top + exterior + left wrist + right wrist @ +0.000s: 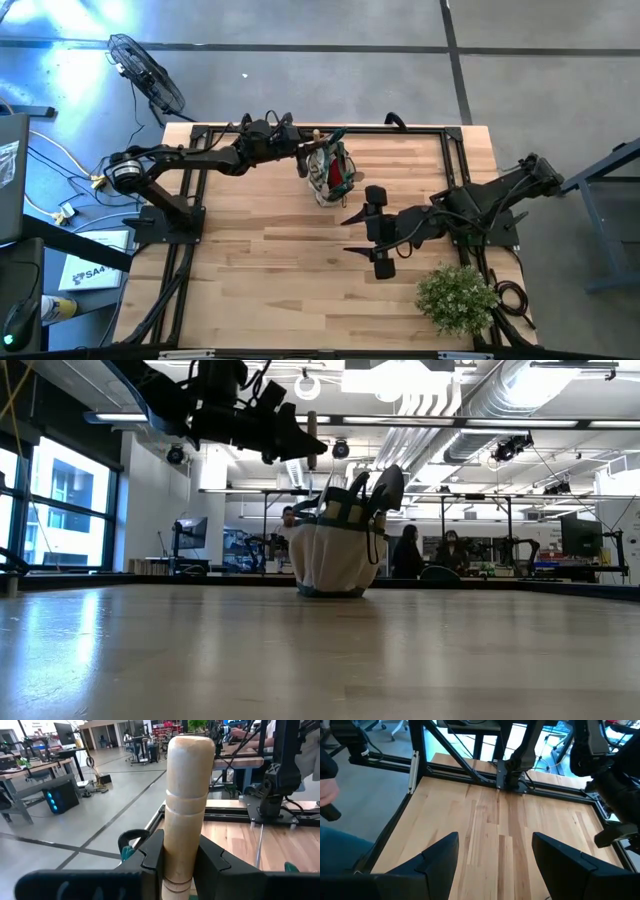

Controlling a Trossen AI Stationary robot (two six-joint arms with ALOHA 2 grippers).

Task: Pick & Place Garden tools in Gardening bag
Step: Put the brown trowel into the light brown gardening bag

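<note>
The left gripper (182, 865) is clamping the pale wooden handle (187, 800) of a trowel, fingers pressed against both sides of the shaft, which is standing up between them in the left wrist view. Seen from above, the left gripper (290, 140) is hanging at the far edge of the table (270, 260), just beside the gardening bag (328, 172), with the handle's long axis reaching toward the bag's rim. In the low view the bag (335, 555) is sitting upright with dark tool handles already poking out, the arm poised above and to one side of it. The left arm is plainly the nearer one; the tool probably needs tipping down into the opening. The right gripper (372, 228) is waiting mid-table, fingers spread and empty, near the bushy green plant (458, 296).
</note>
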